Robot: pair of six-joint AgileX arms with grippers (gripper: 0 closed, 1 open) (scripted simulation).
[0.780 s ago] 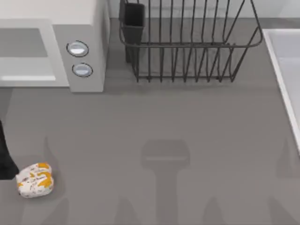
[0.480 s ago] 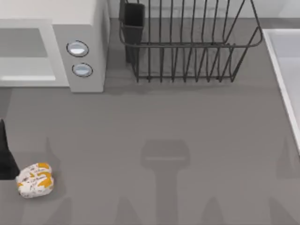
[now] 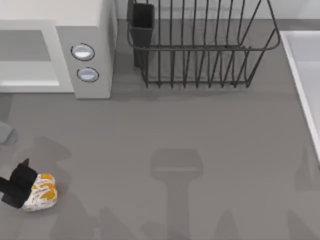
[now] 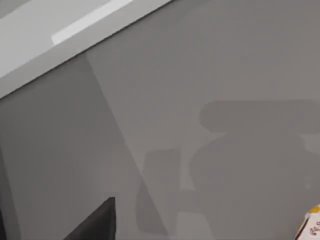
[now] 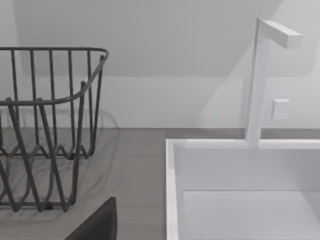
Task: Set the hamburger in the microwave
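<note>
The hamburger (image 3: 43, 192), a small white lump with orange patches, lies on the grey counter near the table's front left. My left gripper (image 3: 18, 184) is a black shape right at the hamburger's left side, overlapping its edge from above. The left wrist view catches a sliver of the hamburger (image 4: 313, 227) at the frame's corner and a dark part of the left gripper (image 4: 95, 223). The microwave (image 3: 85, 30), white with two round knobs (image 3: 83, 52), stands at the back left, and its grey cavity (image 3: 25, 45) faces the front. A dark part of my right gripper (image 5: 97, 224) shows in the right wrist view.
A black wire rack (image 3: 200, 47) with a dark cup (image 3: 142, 20) at its left corner stands at the back middle. A white sink (image 3: 302, 75) runs along the right edge, with a white faucet (image 5: 257, 85) behind it. Bare counter lies between the hamburger and the microwave.
My left gripper has moved in from the table's left edge towards the right and now sits against the hamburger's left side. The hamburger has stayed in place.
</note>
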